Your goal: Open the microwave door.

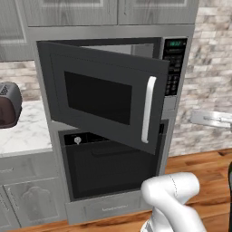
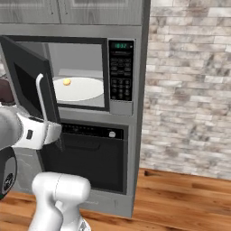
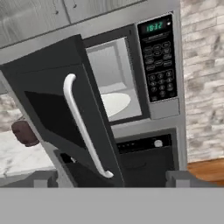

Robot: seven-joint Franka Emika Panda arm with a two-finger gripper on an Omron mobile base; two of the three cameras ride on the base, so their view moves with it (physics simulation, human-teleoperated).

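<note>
The dark grey microwave door [image 1: 104, 95] stands swung well out to the left, hinged on its left side. Its white bar handle [image 1: 148, 108] runs down the free edge and also shows as the handle [image 3: 83, 127] in the hand view. Behind the door lies the microwave's [image 2: 121, 67] light grey cavity, with a white turntable [image 2: 79, 89] and a small yellow item [image 2: 66, 81] on it. My gripper [image 2: 59, 143] is held back in front of the door, off the handle. It is open, with the fingertips [image 3: 43, 179] far apart and nothing between them.
A black oven [image 1: 113, 167] with a knob sits directly under the microwave. A dark toaster [image 1: 7, 104] stands on the marble counter [image 1: 27, 131] to the left. A brick wall [image 2: 189, 90] and wood floor [image 2: 180, 194] lie to the right.
</note>
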